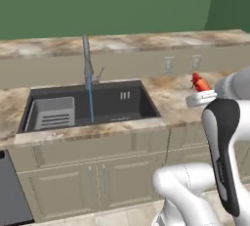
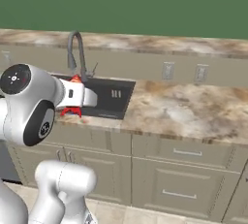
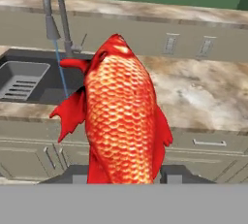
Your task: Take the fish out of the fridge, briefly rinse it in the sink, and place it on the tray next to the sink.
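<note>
as jaws clamp it, fish [image 3: 121, 116] (red-orange, scaly)

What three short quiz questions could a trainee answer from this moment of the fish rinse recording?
1. True or false: water is running from the faucet into the sink.
2. What does the gripper hold? A) a plate B) the fish C) nothing
3. On which side of the sink, seen from the left base view, does the grey rack sit?

Key: 1. True, a thin blue stream falls into the basin. 2. B, the jaws are shut on the fish, which is held up in front of the counter, short of the sink, not yet under the water. 3. The left side.
</note>
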Available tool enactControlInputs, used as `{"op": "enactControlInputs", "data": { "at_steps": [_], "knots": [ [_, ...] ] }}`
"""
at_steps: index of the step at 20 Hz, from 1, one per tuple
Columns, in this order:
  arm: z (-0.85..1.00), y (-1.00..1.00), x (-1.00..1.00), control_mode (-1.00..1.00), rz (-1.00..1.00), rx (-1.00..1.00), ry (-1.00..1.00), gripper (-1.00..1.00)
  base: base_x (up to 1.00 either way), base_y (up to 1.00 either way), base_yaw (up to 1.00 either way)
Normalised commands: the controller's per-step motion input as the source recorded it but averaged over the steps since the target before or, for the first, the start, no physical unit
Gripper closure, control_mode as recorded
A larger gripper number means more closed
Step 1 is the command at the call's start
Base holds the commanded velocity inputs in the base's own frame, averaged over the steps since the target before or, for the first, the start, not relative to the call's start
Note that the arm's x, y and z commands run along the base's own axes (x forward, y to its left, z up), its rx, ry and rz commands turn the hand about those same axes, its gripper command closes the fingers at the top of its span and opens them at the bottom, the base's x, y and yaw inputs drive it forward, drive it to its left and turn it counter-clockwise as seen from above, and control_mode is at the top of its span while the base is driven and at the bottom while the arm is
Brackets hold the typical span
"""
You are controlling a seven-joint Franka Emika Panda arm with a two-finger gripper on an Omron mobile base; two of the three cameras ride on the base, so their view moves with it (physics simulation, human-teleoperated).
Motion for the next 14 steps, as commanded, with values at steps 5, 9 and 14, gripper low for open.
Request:
{"op": "enactControlInputs", "data": {
  "at_steps": [5,9,14],
  "knots": [
    [0.0,0.0,0.0,1.0,0.0,0.0,0.0,1.0,0.74,0.0,0.0],
    [0.0,0.0,0.0,1.0,0.0,0.0,0.0,1.0,0.1,0.12,0.08],
    [0.0,0.0,0.0,1.0,0.0,0.0,0.0,1.0,0.13,0.4,0.09]
  ]
}}
